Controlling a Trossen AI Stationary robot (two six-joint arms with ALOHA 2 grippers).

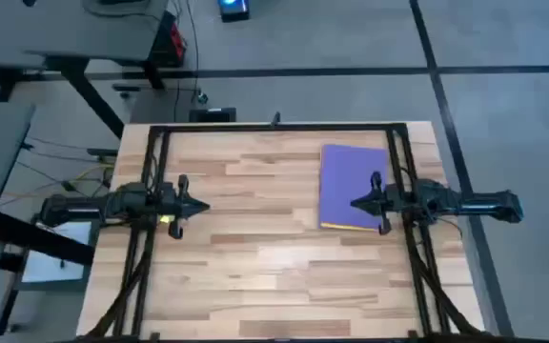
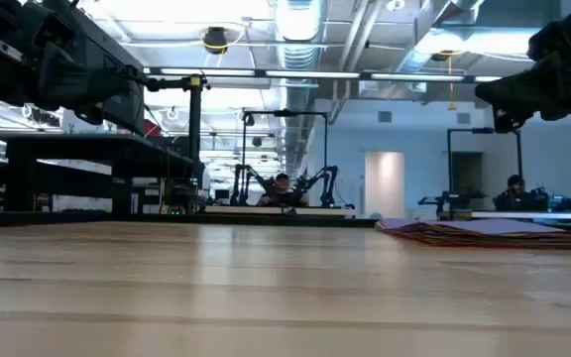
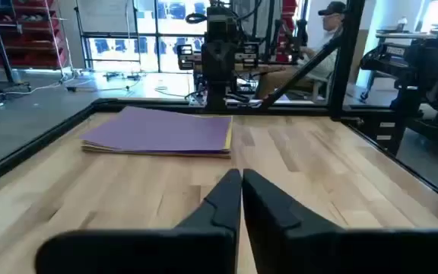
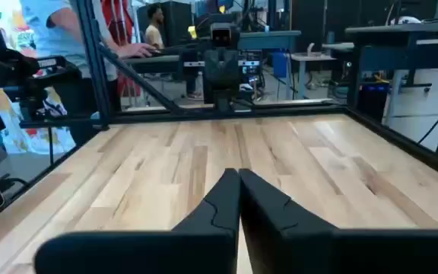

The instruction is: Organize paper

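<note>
Two dark arms, matching build

Each arm was black and jointed, ending in a two-finger gripper, the left gripper (image 1: 201, 206) and the right gripper (image 1: 355, 202) alike. The left one bore a yellow mark near its wrist. Seen from the wrist views, the fingers (image 3: 223, 202) were matte black, angular and wedge-shaped.

Under the purple top sheet of the flat paper stack (image 1: 354, 186) we saw thin yellow, orange and brownish edges; the rest of the lower sheets stayed hidden. The low view cut the stack (image 2: 504, 231) off at its right edge.
</note>
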